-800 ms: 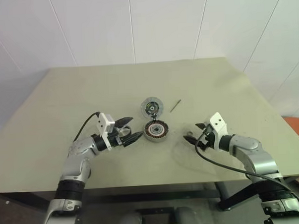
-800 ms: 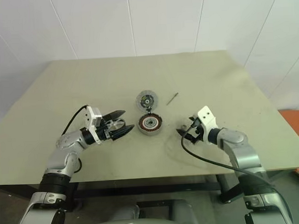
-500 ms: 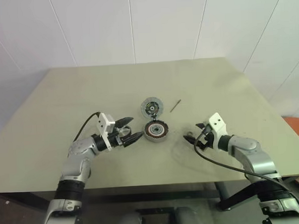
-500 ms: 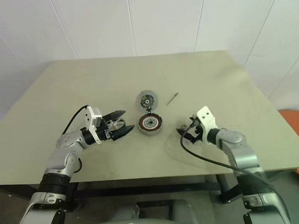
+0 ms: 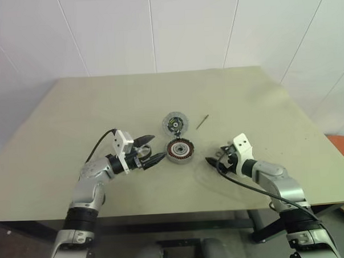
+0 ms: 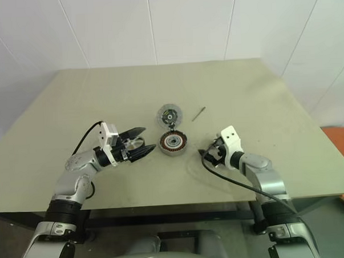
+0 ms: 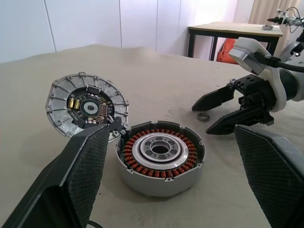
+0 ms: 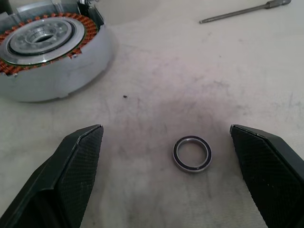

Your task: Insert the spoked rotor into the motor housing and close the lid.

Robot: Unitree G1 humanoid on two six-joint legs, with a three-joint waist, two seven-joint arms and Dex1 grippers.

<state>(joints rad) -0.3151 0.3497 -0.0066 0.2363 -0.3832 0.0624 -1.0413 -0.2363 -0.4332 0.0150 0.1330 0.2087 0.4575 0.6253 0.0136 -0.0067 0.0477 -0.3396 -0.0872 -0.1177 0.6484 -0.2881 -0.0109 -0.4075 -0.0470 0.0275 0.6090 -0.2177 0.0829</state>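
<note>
Well, both grippers stand wide and empty — the left gripper [image 5: 153,151] just beside the motor housing [image 5: 179,150], the right gripper [image 8: 166,142] straddling a small ring [image 8: 192,153]. Mid-bench [image 5: 74,110], the lid lies touching the housing's far side — a thin rod [image 5: 202,122] lies near it.

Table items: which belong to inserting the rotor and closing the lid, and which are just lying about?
For the job:
- spoked rotor
- lid
- motor housing, open, copper windings showing

Lying about:
- small metal ring, between the right tool's open fingers
- thin metal rod
</note>
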